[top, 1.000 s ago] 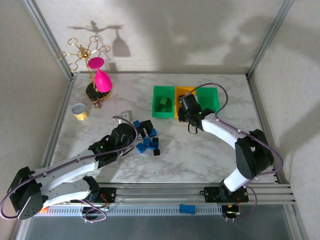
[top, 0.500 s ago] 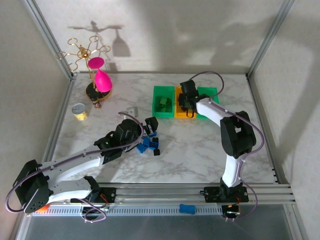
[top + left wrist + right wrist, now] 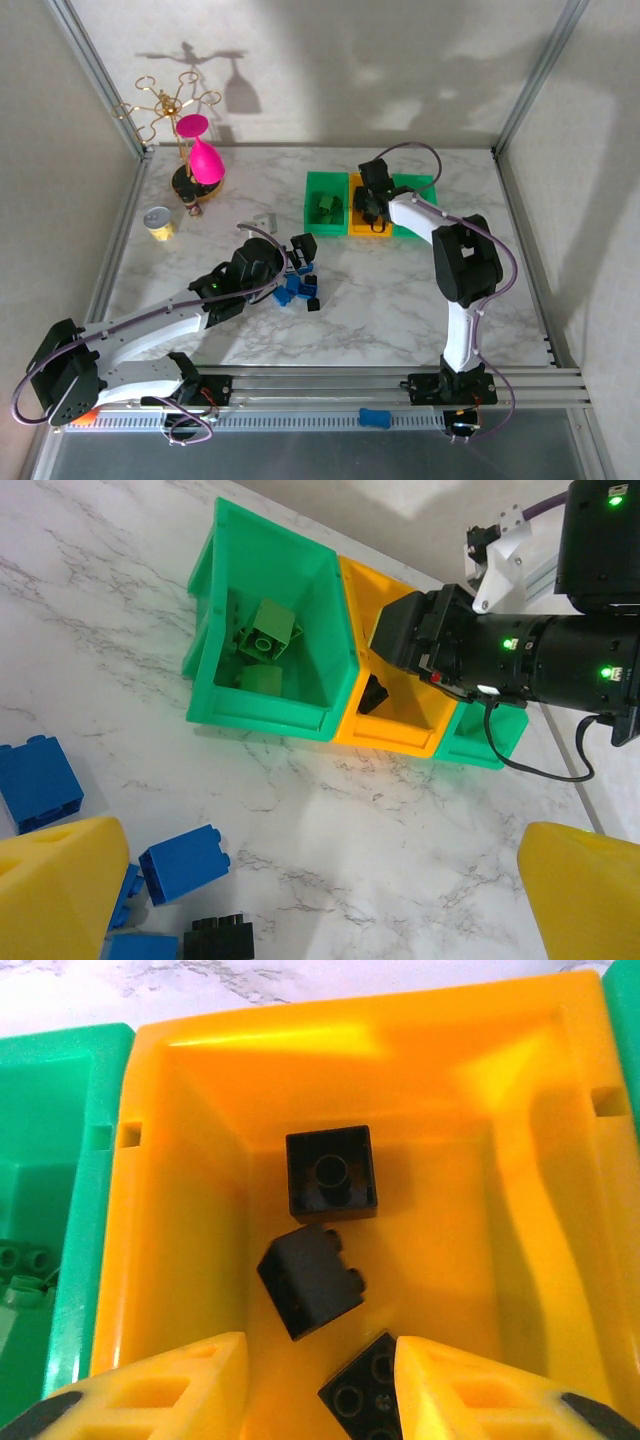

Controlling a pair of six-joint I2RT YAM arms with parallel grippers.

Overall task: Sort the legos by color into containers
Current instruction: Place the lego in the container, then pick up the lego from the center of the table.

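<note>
Right gripper (image 3: 320, 1352), fingers parted, hangs over the yellow-orange bin (image 3: 190, 1190), where three black legos (image 3: 331, 1172) lie. Left gripper (image 3: 320, 840), fingers spread wide, hovers above blue legos (image 3: 185, 862) on the desk (image 3: 90, 630).

I can read no writing, number, brand or sign anywhere in my views. The containers (image 3: 262, 716) and the legos (image 3: 185, 862) show plain coloured plastic with nothing legible on them. The small yellow can (image 3: 157, 222), at about nine o'clock on the table, is too small for me to tell whether it carries any print.
</note>
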